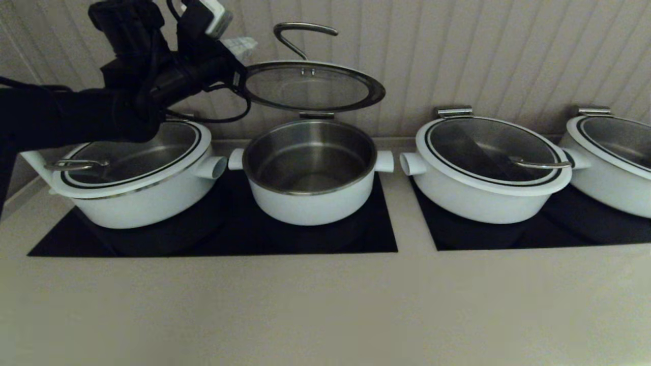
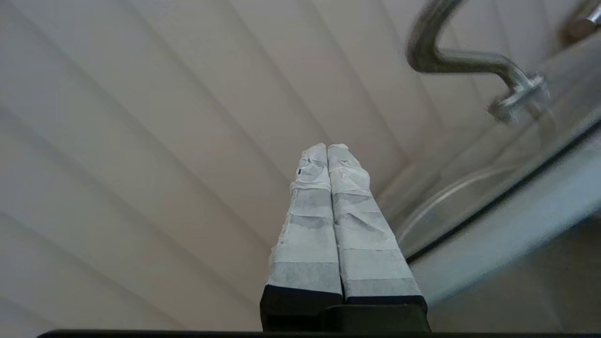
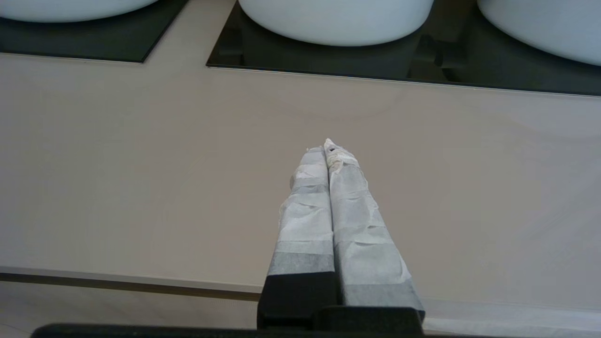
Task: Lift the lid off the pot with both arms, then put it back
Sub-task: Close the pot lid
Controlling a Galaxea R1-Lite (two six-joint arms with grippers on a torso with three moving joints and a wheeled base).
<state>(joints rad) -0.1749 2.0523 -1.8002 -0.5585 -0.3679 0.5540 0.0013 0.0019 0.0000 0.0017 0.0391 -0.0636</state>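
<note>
The small deep white pot (image 1: 310, 203) stands uncovered on the black hob, its steel inside showing. The glass lid (image 1: 310, 86) hangs tilted above it, with its arched steel handle (image 1: 300, 33) on top. My left gripper (image 1: 243, 47) is shut with nothing between its fingers, raised at the lid's left rim and pointing nearly level. In the left wrist view the gripper (image 2: 327, 146) has the lid (image 2: 540, 188) right beside it; I cannot tell what carries the lid. My right gripper (image 3: 327, 146) is shut and empty, low over the counter in front of the hobs, outside the head view.
A wide white pot with a glass lid (image 1: 137, 198) stands close on the left, under my left arm. Another (image 1: 483, 198) is on the right and a third (image 1: 615, 178) at far right. Two black hobs (image 1: 386, 239) lie on the beige counter (image 1: 325, 305). A panelled wall is behind.
</note>
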